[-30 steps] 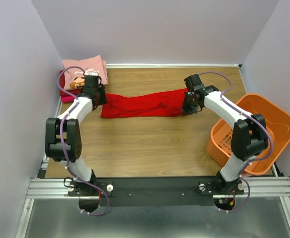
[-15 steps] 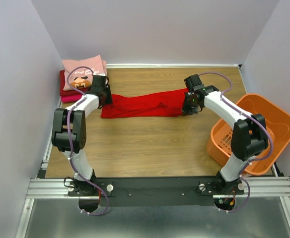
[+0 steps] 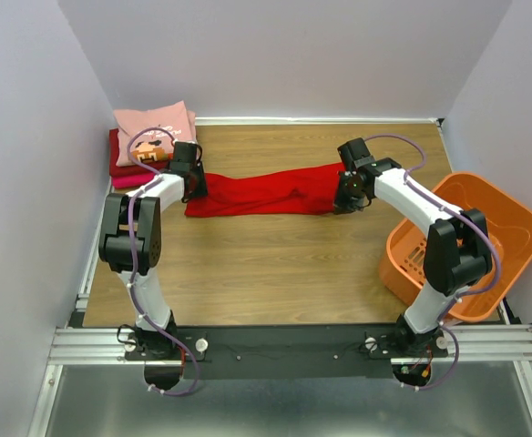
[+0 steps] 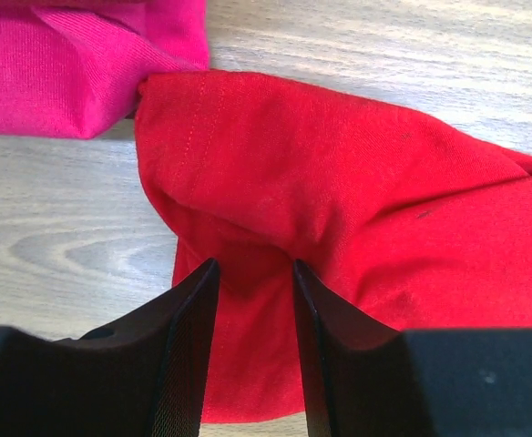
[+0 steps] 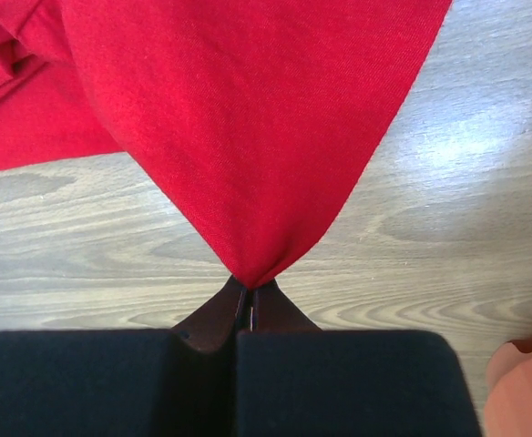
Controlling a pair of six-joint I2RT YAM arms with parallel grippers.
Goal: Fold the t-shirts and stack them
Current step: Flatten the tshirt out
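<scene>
A bright red t-shirt (image 3: 266,193) lies stretched in a long band across the far half of the table. My left gripper (image 3: 193,182) is at its left end, the jaws partly apart and straddling a raised fold of red cloth (image 4: 339,200), beside a magenta t-shirt (image 4: 66,64). My right gripper (image 3: 346,196) is shut on the right end, pinching a corner of the red t-shirt (image 5: 230,118) between its fingertips (image 5: 250,289). A light pink t-shirt (image 3: 152,123) tops a folded stack in the far left corner, over dark red and magenta ones.
An orange plastic basket (image 3: 466,237) stands tilted at the right edge of the table, beside the right arm; its rim (image 5: 521,391) shows in the right wrist view. Walls close in the table at the back and on both sides.
My left gripper has moved right from the stack onto the left end of the red t-shirt, and its jaws have narrowed. The right gripper has stayed shut on the right end.
</scene>
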